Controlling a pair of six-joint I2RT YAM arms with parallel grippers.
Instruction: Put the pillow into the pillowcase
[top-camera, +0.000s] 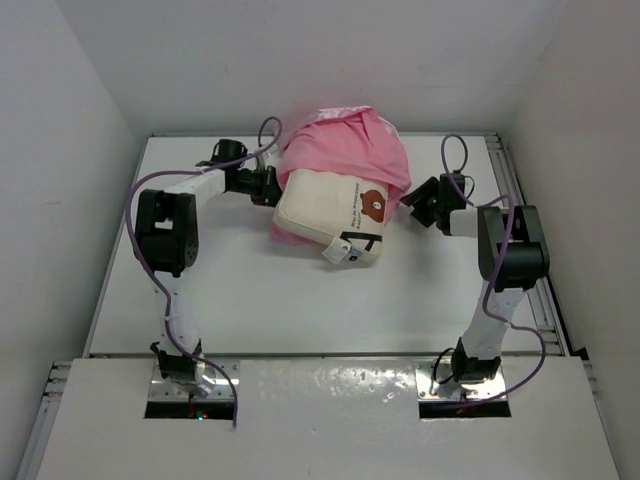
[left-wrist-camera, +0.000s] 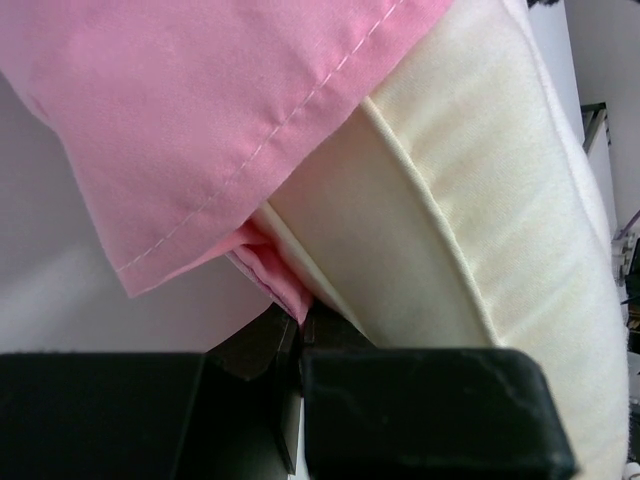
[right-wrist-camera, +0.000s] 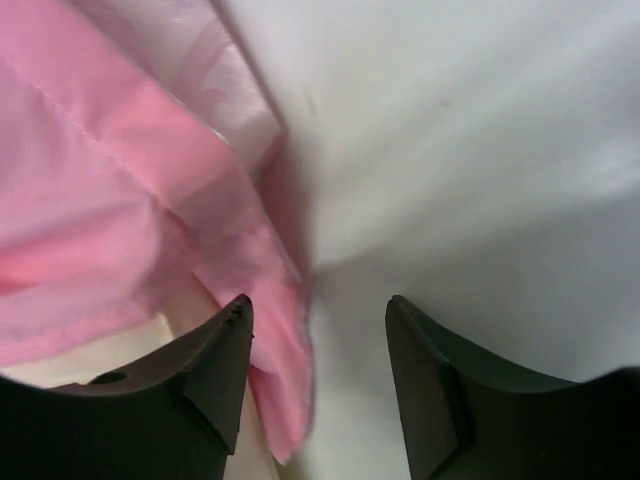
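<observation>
The cream pillow (top-camera: 325, 215) with its brown bear print lies mid-table, its far half inside the pink pillowcase (top-camera: 345, 145). My left gripper (top-camera: 268, 187) is at the pillow's left edge, shut on a fold of the pillowcase (left-wrist-camera: 275, 275) beside the pillow's seam (left-wrist-camera: 440, 230). My right gripper (top-camera: 415, 208) is open just right of the pillowcase's right edge. In the right wrist view the pink fabric (right-wrist-camera: 150, 200) hangs by the left fingertip (right-wrist-camera: 225, 350), with a strip of pillow below it, and nothing is held between the jaws (right-wrist-camera: 318, 320).
White walls enclose the table (top-camera: 250, 290) at the back and sides. Purple cables loop from both arms. A metal rail (top-camera: 545, 300) runs along the table's right edge.
</observation>
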